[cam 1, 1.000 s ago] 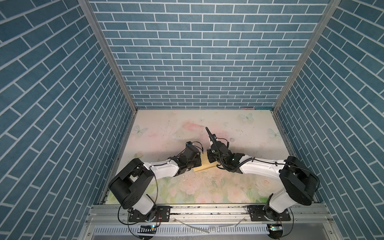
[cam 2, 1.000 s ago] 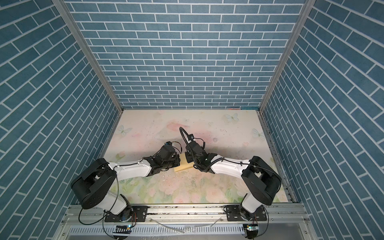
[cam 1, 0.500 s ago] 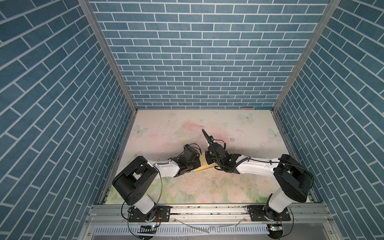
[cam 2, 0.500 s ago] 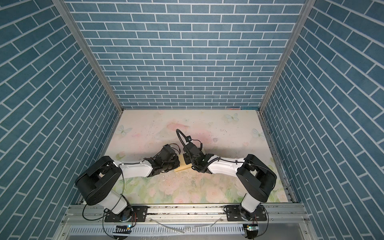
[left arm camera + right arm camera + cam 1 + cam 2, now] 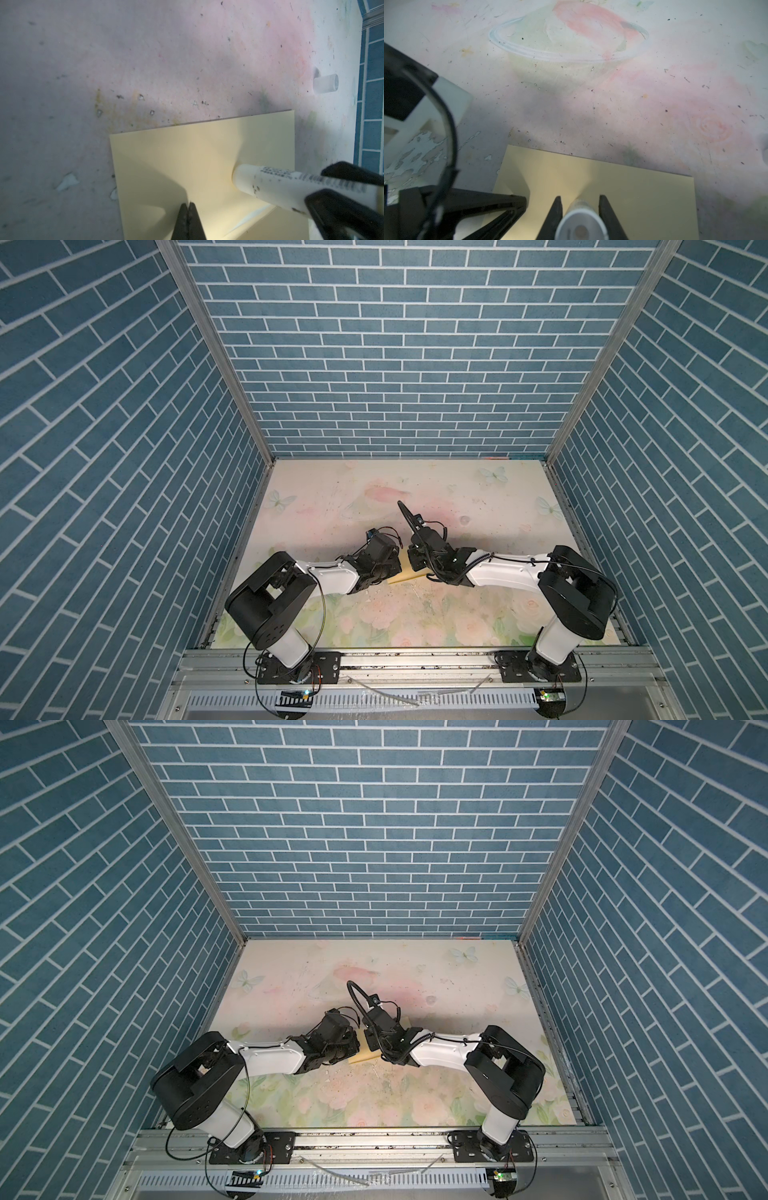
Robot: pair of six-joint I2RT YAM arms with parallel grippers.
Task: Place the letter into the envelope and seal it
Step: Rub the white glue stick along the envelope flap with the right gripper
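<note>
The yellow-tan envelope lies flat on the floral table between both arms. In the left wrist view my left gripper is shut, its tips resting on the envelope. My right gripper is shut on a white glue stick. The stick's end touches the envelope, as the left wrist view also shows on the glue stick. A crease with a pale line runs near the stick. The letter is not in view.
A small translucent white cap stands upright on the table beyond the envelope, toward the right. Blue brick walls close in the left, right and back. Flecks and dried smears dot the table.
My right arm has come down a little, carrying the glue stick toward the envelope. The left gripper has stayed put on the envelope.
</note>
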